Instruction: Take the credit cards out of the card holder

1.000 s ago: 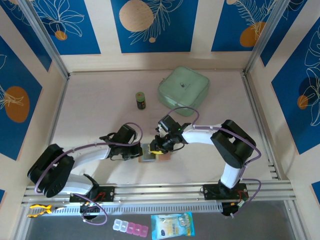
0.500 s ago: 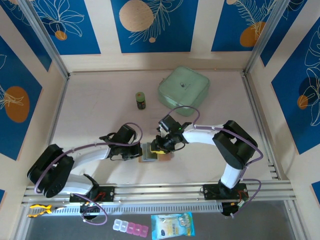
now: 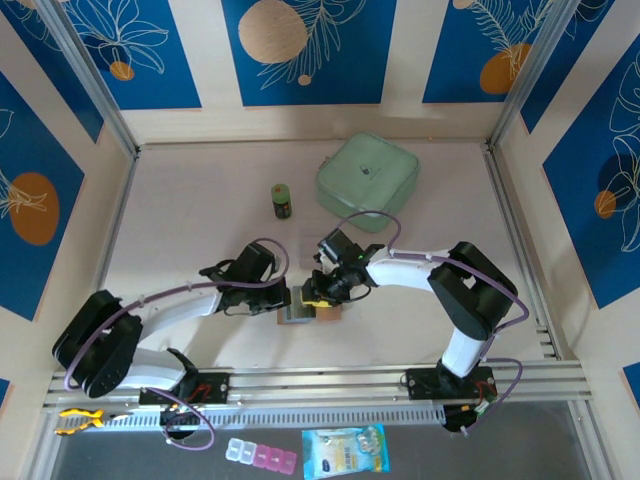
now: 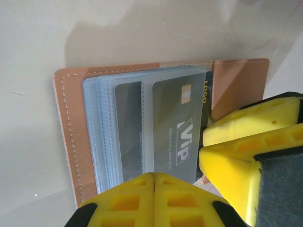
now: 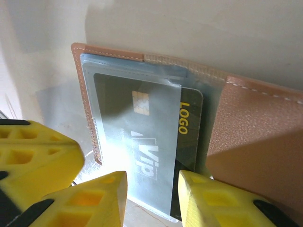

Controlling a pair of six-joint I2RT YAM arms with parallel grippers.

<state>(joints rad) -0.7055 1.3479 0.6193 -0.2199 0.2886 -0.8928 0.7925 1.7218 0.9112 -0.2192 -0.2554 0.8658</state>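
Pale table (image 3: 180, 220) before you: the holder (image 4: 68, 127) lies open near its front edge, cards (image 4: 173, 127) tucked in clear pockets (image 4: 102, 132) (grey VIP one uppermost). Your left gripper (image 4: 154, 182), pressed together, sits at the holder's edge; your right gripper (image 5: 149, 189) stands part-spread, the top card's end between its fingers (image 5: 102, 198).

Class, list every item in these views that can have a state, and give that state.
card holder, open, flat on table
VIP card, inside a clear pocket
LOGO card, partly showing behind the VIP card
left gripper, shut
right gripper, open, fingers apart over the pocket
mint-green zip case, closed
small bottle, upright
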